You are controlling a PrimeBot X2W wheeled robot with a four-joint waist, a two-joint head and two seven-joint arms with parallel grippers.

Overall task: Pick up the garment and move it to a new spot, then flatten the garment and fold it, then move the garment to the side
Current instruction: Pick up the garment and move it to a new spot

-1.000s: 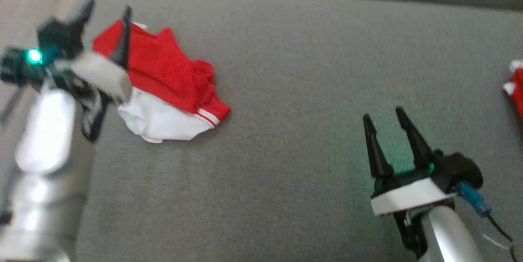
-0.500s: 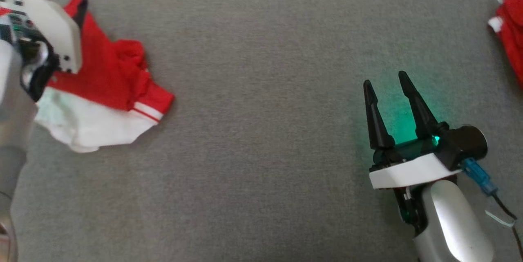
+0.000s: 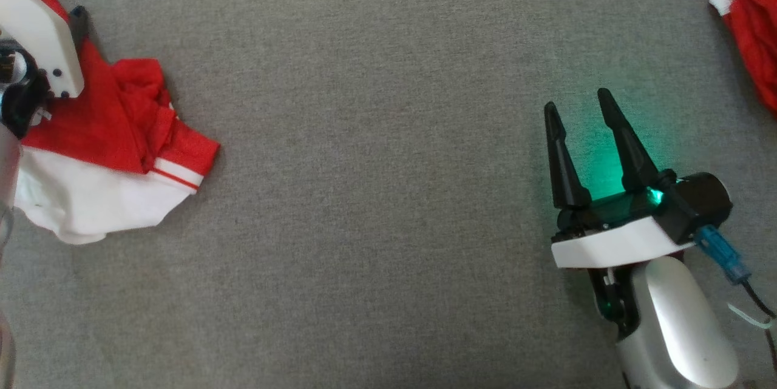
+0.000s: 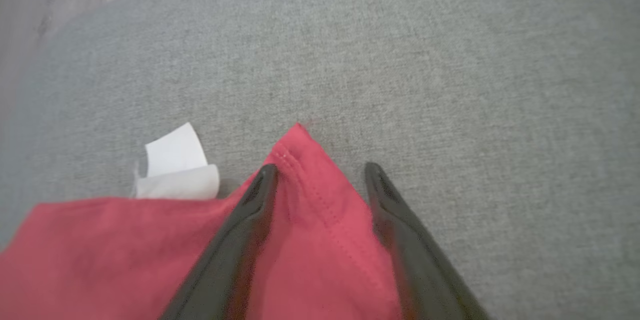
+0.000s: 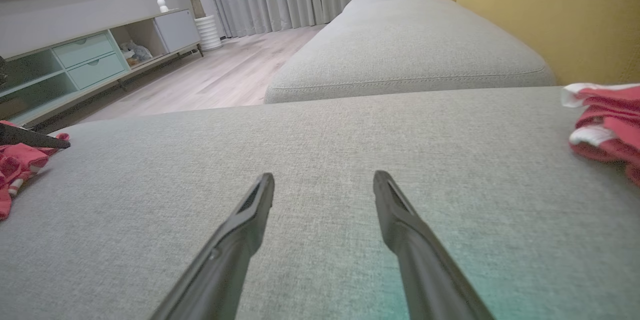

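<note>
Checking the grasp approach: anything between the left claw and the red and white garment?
Nothing visible. The left claw is open, astride the garment's red corner; the white label lies off to one side.

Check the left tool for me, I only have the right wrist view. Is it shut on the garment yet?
Observer: No. The left tool is open, poised at a red corner of the garment.
Operator: Touching cloth?
Observer: One finger lies over the red cloth; the other's tip is over bare cushion. Contact unclear.
Operator: Anything beside that corner?
Observer: A white label sticks out next to it.
</note>
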